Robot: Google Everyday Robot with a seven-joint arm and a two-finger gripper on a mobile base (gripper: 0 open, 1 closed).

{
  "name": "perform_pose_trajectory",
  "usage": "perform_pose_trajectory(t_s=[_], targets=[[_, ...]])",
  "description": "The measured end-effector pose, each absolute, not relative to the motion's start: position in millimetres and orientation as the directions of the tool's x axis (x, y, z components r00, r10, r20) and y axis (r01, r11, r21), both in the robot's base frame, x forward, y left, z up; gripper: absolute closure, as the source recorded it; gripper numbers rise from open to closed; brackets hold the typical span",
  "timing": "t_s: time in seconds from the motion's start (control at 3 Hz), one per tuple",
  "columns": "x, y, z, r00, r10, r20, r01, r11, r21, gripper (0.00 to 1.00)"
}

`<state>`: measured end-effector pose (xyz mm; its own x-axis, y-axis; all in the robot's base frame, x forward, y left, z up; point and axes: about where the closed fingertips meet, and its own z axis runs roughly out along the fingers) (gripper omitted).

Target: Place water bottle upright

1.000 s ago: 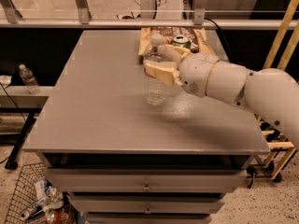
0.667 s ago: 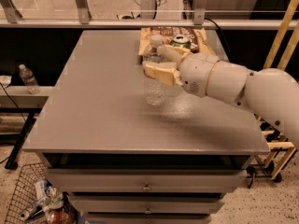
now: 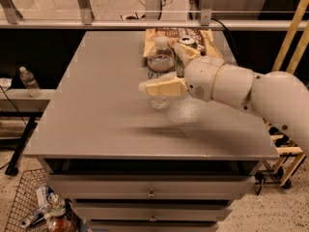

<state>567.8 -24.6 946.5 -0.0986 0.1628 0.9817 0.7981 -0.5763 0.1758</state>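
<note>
The water bottle (image 3: pixel 160 62) is clear ribbed plastic with a white cap. It stands upright near the middle of the grey table (image 3: pixel 96 115), its base on or just above the top. My gripper (image 3: pixel 162 72) comes in from the right and is open around the bottle's lower half. One cream finger (image 3: pixel 161 87) crosses the front of the bottle; the other finger (image 3: pixel 186 52) lies behind it. The white arm (image 3: pixel 251 91) stretches off to the right.
A green drink can (image 3: pixel 187 41) and a brown snack bag (image 3: pixel 169 34) sit just behind the bottle at the table's back. A smaller clear bottle (image 3: pixel 29 81) stands on a ledge to the far left. A wire basket (image 3: pixel 34 207) sits on the floor at the lower left.
The bottle has stayed upright. The gripper has opened wide and hardly shifted.
</note>
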Motion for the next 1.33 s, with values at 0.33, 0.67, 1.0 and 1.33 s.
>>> perform_pose_trajectory(t_s=[0.33,0.67,1.0,1.33], targets=[[568,-23,948,-0.102,0.172,0.98,0.806,-0.563,0.183,0.0],[567,-33,955,-0.102,0.203,0.974,0.812,-0.549,0.2,0.0],[562,-54,960,-0.083,0.253,0.964,0.805,-0.553,0.214,0.0],[556,-77,963,-0.057,0.301,0.952,0.787,-0.574,0.228,0.0]])
